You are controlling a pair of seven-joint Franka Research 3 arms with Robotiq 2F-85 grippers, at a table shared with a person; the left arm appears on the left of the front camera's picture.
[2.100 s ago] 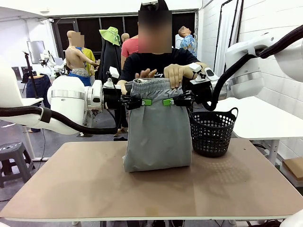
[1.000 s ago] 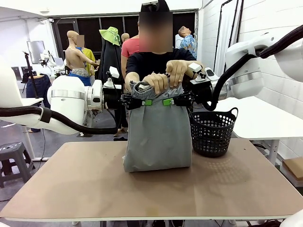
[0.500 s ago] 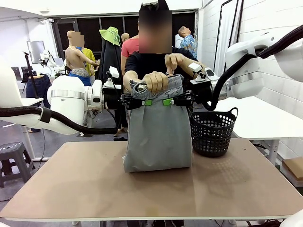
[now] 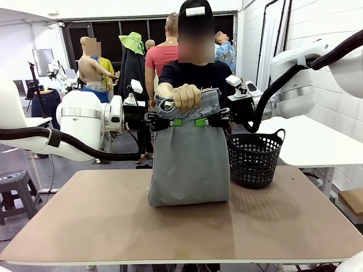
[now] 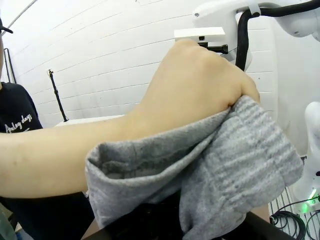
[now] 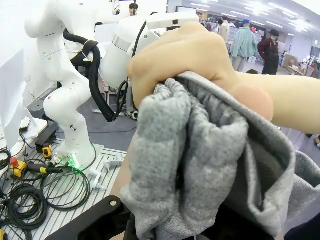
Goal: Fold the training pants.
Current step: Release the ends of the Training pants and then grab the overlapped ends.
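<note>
The light grey training pants [image 4: 190,164] hang upright over the middle of the table, their lower end resting on the tabletop. My left gripper [image 4: 170,122] and right gripper [image 4: 203,121] are each shut on the cloth just under the waistband, from either side. A person's hand [image 4: 186,97] clutches the bunched waistband above and between the two grippers. In the left wrist view the hand [image 5: 195,85] squeezes the grey fabric [image 5: 235,165], which covers my fingers. The right wrist view has the same fist [image 6: 185,55] on the gathered cloth [image 6: 200,165].
A black mesh basket [image 4: 255,158] stands on the table just right of the pants, under my right arm. The brown table [image 4: 113,226] has free room in front and to the left. The person stands at the far edge behind the pants.
The person's second hand has let go of the waistband and dropped away, leaving one hand on the bunched top. Both grippers and the pants have stayed in place.
</note>
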